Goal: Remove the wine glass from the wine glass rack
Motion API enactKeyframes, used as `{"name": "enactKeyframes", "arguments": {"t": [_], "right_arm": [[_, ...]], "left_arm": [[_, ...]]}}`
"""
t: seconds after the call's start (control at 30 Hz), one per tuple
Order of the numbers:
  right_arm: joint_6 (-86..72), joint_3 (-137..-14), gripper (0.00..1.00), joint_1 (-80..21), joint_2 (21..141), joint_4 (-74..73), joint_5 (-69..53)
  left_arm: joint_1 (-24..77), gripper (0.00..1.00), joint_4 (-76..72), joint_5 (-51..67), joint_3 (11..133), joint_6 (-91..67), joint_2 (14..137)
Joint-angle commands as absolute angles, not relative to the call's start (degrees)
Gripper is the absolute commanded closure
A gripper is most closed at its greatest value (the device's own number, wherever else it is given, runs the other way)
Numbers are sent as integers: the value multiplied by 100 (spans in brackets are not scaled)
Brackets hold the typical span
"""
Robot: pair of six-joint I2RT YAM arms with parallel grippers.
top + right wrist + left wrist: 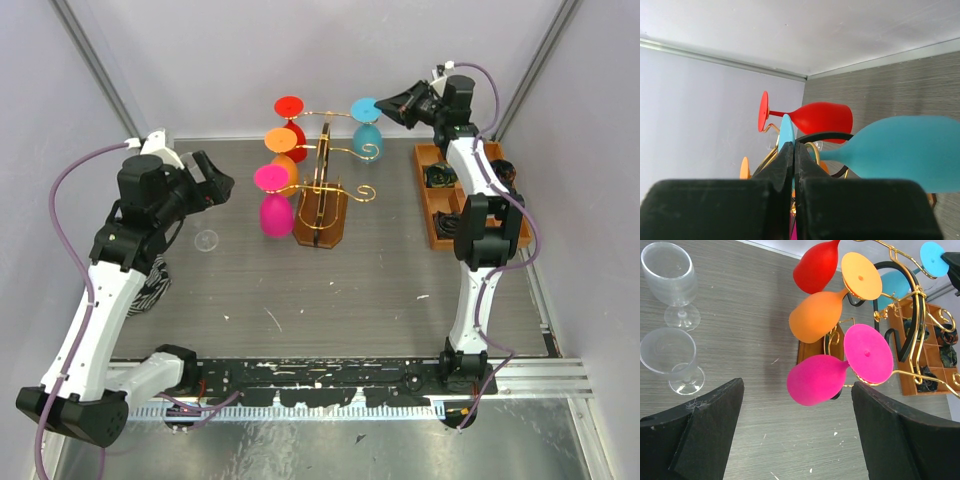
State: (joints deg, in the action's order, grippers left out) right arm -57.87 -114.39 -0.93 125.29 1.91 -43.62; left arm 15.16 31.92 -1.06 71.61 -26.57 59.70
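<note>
Grey worktop carries the wine glass rack centrally; we see our right fingers pinched on the foot of the hanging blue wine glass. Our left fingers gape near the pink glass.

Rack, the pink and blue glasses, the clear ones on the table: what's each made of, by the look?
Wine glass rack: shiny gold metal wire on a brown base that looks like varnished wood.
Pink glass and blue glass: opaque, matte, no sharp glints; probably silicone or plastic, can't tell which.
Clear glasses: transparent, slightly cloudy; glass or plastic, look leaves it open.
</note>
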Motion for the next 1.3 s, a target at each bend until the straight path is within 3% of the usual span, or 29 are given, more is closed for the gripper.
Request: {"name": "enactKeyframes", "arguments": {"t": [0.0,0.6,0.97,1.27], "right_arm": [[-6155,-11775,99,-98,12240,793,-4540],[-6012,-9747,99,32,10956,1411,-4643],[-5882,-10907,99,-386,11600,1002,-4419],[-5486,-12141,99,143,12072,642,-3999]], "left_arm": [[1530,5,3268,-164,7269,-2557,5844],[1525,4,3251,-142,7142,-2584,5806],[1522,3,3287,-200,7130,-2519,5785],[1526,1,3394,-340,7227,-2381,5770]]}}
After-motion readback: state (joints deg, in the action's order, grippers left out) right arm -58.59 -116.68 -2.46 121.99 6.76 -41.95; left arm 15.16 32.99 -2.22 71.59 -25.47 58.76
